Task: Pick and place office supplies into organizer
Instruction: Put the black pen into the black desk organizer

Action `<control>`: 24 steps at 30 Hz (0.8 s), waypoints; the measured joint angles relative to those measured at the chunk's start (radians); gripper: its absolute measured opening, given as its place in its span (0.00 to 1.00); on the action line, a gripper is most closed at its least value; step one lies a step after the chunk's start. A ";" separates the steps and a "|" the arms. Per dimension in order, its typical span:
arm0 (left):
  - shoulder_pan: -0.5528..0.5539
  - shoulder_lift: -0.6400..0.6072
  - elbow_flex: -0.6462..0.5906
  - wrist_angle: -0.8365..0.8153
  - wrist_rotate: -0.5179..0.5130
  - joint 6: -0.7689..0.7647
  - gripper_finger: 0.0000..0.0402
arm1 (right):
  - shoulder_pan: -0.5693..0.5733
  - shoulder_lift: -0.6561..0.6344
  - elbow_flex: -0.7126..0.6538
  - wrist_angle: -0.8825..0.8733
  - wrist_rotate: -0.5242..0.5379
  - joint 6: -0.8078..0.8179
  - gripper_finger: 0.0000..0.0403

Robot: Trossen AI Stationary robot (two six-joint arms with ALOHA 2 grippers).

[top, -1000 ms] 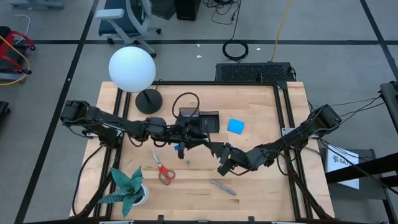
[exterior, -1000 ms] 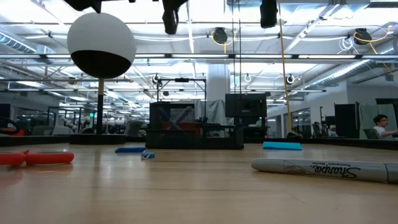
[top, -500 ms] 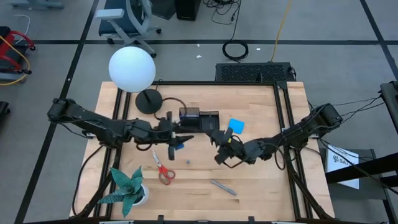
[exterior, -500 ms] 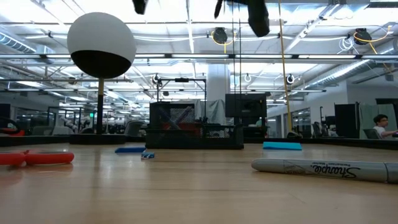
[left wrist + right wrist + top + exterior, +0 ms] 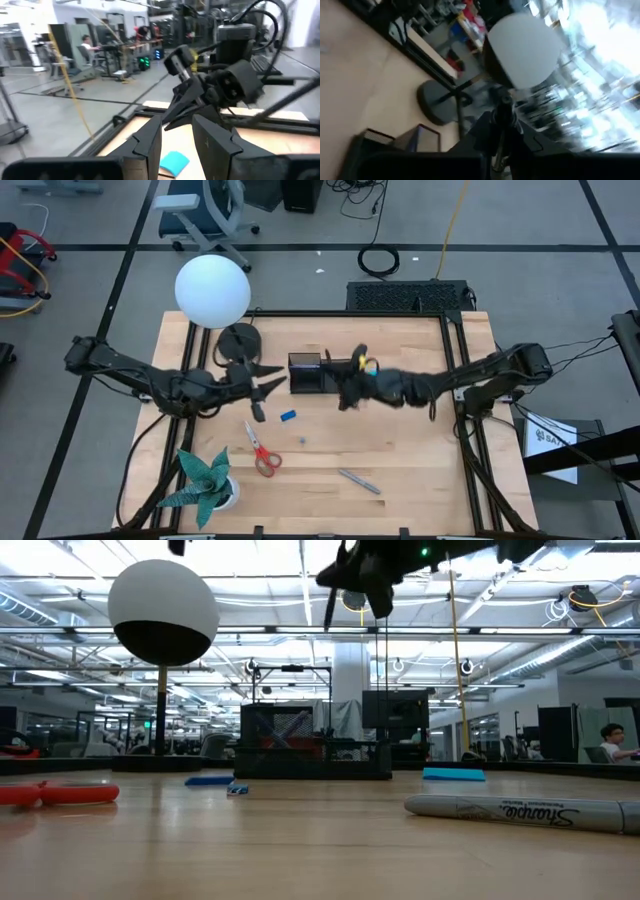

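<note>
The black organizer (image 5: 318, 373) stands mid-table; it also shows in the low view (image 5: 315, 748). My right gripper (image 5: 345, 387) hovers level at its right end, shut on a thin dark pen (image 5: 502, 122) that hangs slanted in the low view (image 5: 329, 602). To the organizer's left, my left gripper (image 5: 266, 390) is held level and open, empty (image 5: 177, 127). Flat on the table lie red-handled scissors (image 5: 262, 450), a grey marker (image 5: 358, 480), a short blue piece (image 5: 288, 417) and a tiny blue block (image 5: 302, 439). The blue pad (image 5: 175, 162) lies flat under my right arm. My right gripper pinches the pen's shaft (image 5: 501, 131) between its two fingers, which come in level from the table's right. The pen sticks out past the fingertips and is lifted clear of the table, slanting downward below the gripper (image 5: 329, 602).
A lamp with a white globe (image 5: 212, 290) and round black base (image 5: 238, 340) stands at the far left, close behind my left gripper. A green paper plant (image 5: 205, 480) sits at the near left corner. Bare wood lies between scissors and marker.
My right gripper has carried the pen from the table's middle toward the far edge, up to the organizer's right end, rolling its wrist on the way. My left gripper has drawn back from the organizer toward the table's left edge and rolled as well.
</note>
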 joint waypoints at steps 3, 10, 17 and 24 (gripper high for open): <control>0.004 -0.064 -0.046 0.012 -0.012 -0.006 0.29 | -0.090 -0.032 0.006 -0.089 -0.152 0.191 0.05; 0.010 -0.162 -0.112 0.023 -0.013 -0.024 0.29 | -0.322 -0.036 0.007 -0.114 -0.554 0.594 0.05; 0.015 -0.168 -0.118 0.040 -0.012 -0.011 0.29 | -0.426 0.047 0.126 -0.298 -0.702 0.710 0.05; 0.025 -0.167 -0.118 0.045 -0.004 -0.005 0.29 | -0.419 0.130 0.243 -0.396 -0.725 0.688 0.05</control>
